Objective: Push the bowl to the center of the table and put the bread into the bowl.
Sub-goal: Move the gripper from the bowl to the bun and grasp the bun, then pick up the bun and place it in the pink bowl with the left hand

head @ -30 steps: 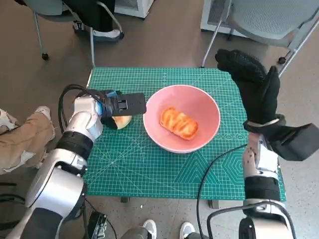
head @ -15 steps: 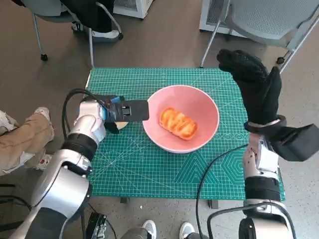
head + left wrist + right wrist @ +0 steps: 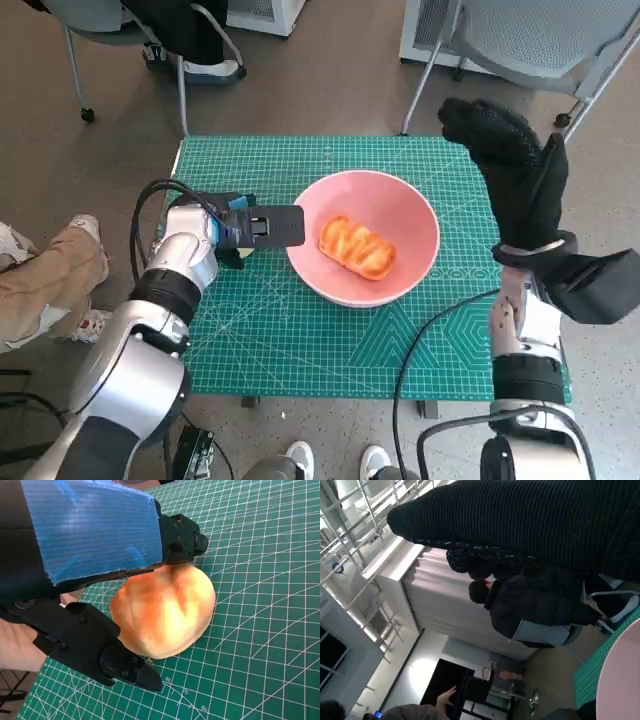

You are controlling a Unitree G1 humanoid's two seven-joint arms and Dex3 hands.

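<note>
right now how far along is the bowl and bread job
Partly done: the pink bowl sits about mid-table on the green mat, with one piece of bread already inside. In hand: the left hand holds a round bun next to the bowl, fingers on either side of it. Left: carry that bun over the rim and drop it in. The right hand is raised beside the bowl, holding nothing.

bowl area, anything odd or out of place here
One oddity: the pink bowl already holds a bread piece, yet the left hand grips a second bread roll on the mat beside it.
</note>
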